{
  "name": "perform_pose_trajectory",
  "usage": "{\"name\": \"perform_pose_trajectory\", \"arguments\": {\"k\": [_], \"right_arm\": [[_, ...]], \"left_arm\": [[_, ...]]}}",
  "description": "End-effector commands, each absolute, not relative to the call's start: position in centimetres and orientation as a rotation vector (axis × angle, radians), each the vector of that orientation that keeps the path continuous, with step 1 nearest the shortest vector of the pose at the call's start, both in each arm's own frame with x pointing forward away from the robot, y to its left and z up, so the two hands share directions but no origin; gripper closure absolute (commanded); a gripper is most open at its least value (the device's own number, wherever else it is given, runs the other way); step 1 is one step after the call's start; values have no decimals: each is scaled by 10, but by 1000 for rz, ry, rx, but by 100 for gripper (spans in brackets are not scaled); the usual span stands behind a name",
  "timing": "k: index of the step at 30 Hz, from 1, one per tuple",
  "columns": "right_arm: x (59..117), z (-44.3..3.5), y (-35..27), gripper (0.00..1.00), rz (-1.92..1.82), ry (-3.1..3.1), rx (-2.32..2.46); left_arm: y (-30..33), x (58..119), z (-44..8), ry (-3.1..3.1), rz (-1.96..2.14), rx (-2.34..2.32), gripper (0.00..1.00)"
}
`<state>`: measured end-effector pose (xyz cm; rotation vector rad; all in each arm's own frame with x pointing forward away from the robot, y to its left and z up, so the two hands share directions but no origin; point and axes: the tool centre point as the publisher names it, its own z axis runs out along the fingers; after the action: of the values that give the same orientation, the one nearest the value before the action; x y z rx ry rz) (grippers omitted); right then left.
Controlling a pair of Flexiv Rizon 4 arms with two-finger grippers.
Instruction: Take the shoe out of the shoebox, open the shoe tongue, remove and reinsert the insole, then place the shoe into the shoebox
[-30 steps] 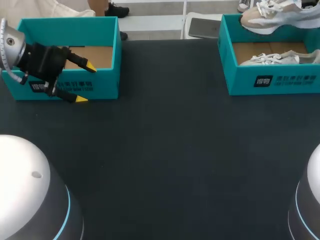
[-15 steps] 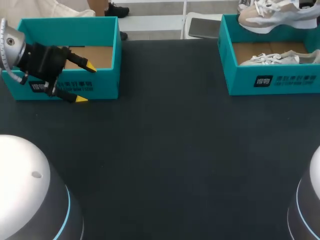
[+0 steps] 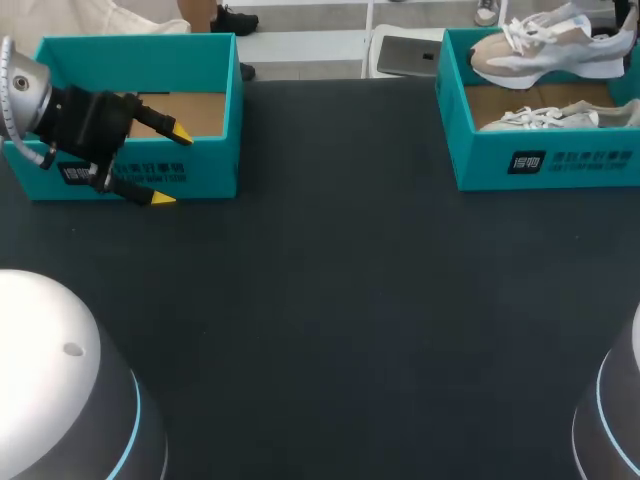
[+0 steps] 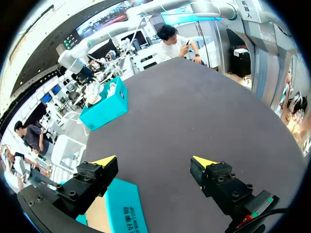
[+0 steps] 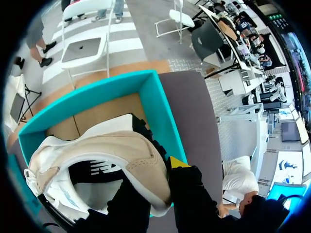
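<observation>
A beige-and-white shoe (image 3: 545,50) hangs over the right teal shoebox (image 3: 545,165), level with its far rim. In the right wrist view my right gripper (image 5: 158,177) is shut on the heel of that shoe (image 5: 97,150). One yellow tip shows beside the heel and the other is hidden by the shoe. The box (image 5: 155,111) lies below it. A second pale shoe (image 3: 555,115) lies inside the box. My left gripper (image 3: 171,166) stands open over the front wall of the left teal shoebox (image 3: 200,180), with nothing between its fingers (image 4: 104,161).
The left box (image 4: 121,206) shows only its brown cardboard floor (image 3: 195,110). The dark tabletop (image 3: 340,300) stretches between the two boxes and toward me. My two arm bases fill the near corners.
The held shoe has come down and slightly left, from above the right box's back edge to rim height. The left arm has not moved.
</observation>
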<state>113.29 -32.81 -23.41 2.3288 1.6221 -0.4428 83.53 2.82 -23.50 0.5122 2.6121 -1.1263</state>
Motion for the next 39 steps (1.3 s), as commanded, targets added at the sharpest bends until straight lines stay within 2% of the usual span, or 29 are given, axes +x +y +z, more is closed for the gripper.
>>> {"name": "perform_pose_trajectory", "arguments": {"k": [1, 12, 39], "right_arm": [[1133, -246, -330, 100, -439, 1633, 2320], [1142, -279, -336, 100, -463, 1651, 2318], [1159, -325, -350, 100, -520, 1634, 2370]], "left_arm": [[29, 834, -234, 2614, -1123, 513, 0], [29, 834, -234, 2614, -1123, 513, 0], [29, 834, -234, 2614, -1123, 513, 0]]}}
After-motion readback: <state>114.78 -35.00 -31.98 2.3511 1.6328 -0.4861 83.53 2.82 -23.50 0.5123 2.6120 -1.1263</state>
